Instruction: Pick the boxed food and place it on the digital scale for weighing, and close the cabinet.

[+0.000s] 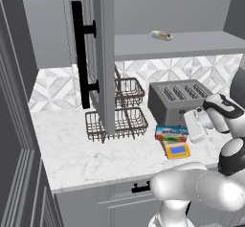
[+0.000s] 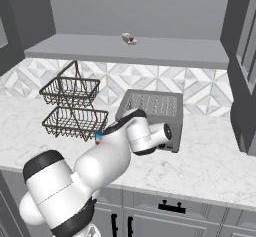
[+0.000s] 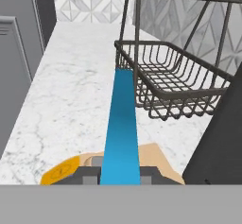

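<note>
Item: my jaws (image 3: pixel 120 173), low at 6 o'clock in the hand view, clenched on the boxed food (image 3: pixel 121 128), whose blue edge runs up from between my fingertips toward 12 o'clock. From the left base view the boxed food (image 1: pixel 171 133) sits on edge at the back of the digital scale (image 1: pixel 176 150), label side facing the camera, with my hand (image 1: pixel 197 124) just beside it at 3 o'clock. In the hand view the digital scale (image 3: pixel 156 158) shows as a tan surface under the box, with an orange patch at 7 o'clock. Item: toaster (image 1: pixel 178 99), grey, four slots, directly behind the scale and box, on the marble tabletop (image 1: pixel 72 149). Item: two-tier wire basket (image 1: pixel 125 111), dark, left of the toaster against the patterned wall; in the hand view its lower tier (image 3: pixel 172 83) lies at 2 o'clock from the box. Item: the cabinet, door (image 1: pixel 98 53) standing open, swung out over the tabletop in front of the basket, long black bar handle (image 1: pixel 80 53) on its face. Item: cabinet shelf (image 1: pixel 177 44), carrying a small pale wrapped item (image 1: pixel 161 35) near its middle. Item: drawer pull (image 1: pixel 140 188), black, below the tabletop edge.
</note>
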